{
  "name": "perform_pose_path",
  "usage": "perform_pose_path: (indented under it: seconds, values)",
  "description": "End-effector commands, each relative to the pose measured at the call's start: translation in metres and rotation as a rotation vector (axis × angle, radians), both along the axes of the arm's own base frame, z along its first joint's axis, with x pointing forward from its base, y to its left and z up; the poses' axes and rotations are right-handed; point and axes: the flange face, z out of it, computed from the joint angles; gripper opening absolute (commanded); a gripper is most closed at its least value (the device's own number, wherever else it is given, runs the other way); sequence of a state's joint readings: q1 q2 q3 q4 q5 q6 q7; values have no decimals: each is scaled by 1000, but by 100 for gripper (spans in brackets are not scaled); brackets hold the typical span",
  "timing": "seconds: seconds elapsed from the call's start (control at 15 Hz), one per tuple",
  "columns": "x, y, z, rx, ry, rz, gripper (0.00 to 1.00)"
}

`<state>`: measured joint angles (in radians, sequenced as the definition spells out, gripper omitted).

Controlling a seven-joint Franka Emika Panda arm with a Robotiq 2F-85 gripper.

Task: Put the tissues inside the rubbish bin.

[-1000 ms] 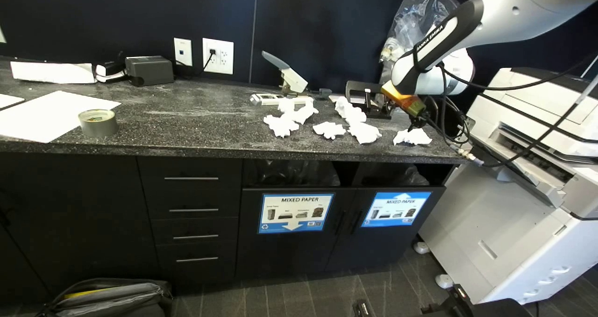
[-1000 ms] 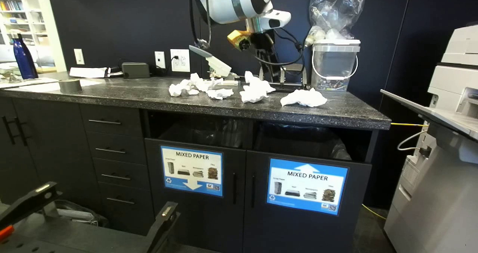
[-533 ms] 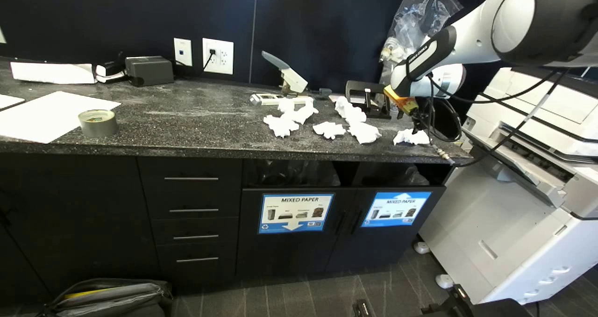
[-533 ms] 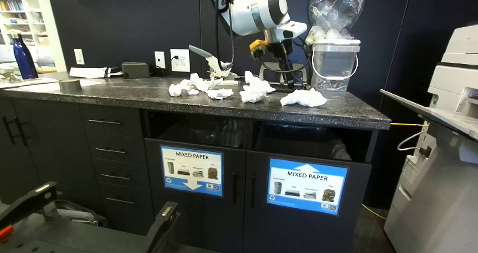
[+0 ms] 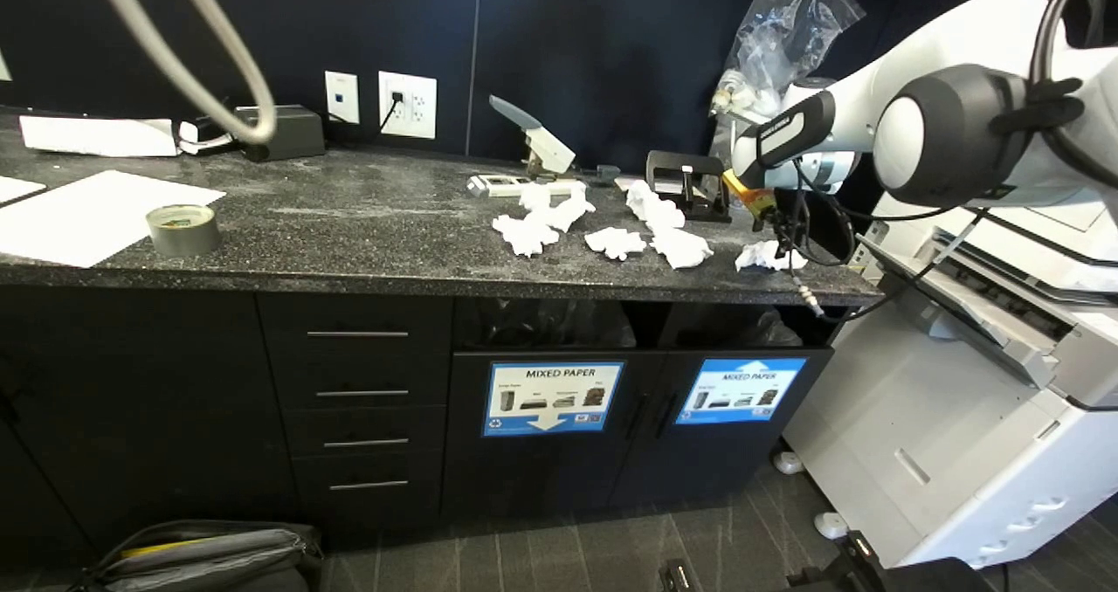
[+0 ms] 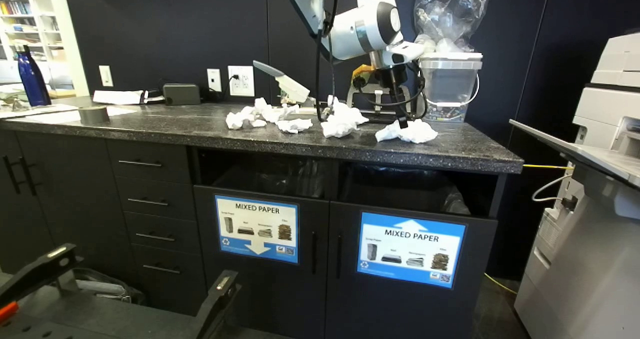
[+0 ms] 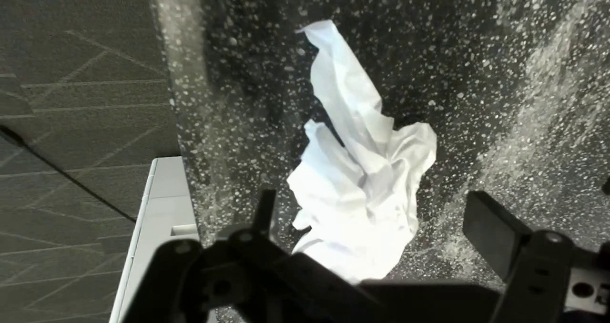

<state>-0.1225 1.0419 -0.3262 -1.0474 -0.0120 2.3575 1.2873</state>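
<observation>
Several crumpled white tissues lie on the dark speckled counter, some in a left group (image 5: 526, 236), others nearer the middle (image 5: 681, 248). The rightmost tissue (image 6: 419, 133) lies apart near the counter's right end. My gripper (image 6: 402, 123) points down just over it. In the wrist view my gripper (image 7: 374, 213) is open, with that tissue (image 7: 362, 185) between its spread fingers (image 7: 495, 232). I cannot tell whether they touch it. Under the counter, two cabinet openings show dark bin liners (image 6: 400, 179) (image 6: 280, 176), above doors with paper signs.
Behind the tissues stand a hole punch (image 5: 690, 186) and a stapler (image 5: 546, 147). A clear lidded bucket (image 6: 450, 84) with a plastic bag stands at the back right. A tape roll (image 5: 183, 230) and paper sheets (image 5: 96, 212) lie left. A printer (image 5: 961, 400) stands right.
My gripper has moved down and rightward in an exterior view, and is now over the rightmost tissue. A pale cable loop has come into an exterior view's upper left. The tissues have not moved.
</observation>
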Motion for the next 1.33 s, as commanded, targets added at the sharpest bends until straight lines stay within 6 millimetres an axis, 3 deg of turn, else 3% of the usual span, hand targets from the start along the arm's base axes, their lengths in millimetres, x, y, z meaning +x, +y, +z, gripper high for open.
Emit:
perform_pose_path:
  seconds: [0.0,0.33,0.4,0.47,0.93,1.13,1.27]
  values:
    - [16,-11,-8,-5,-13,-39,100]
    - [20,-20,-26,-3,15,-51,100]
    - [20,-21,-29,-10,14,-49,75]
    - [20,-21,-31,-18,18,-46,74]
    - [26,-2,-23,-40,72,74,20]
    - [25,4,-17,-65,156,196,14]
    - [22,3,-13,-94,220,258,16]
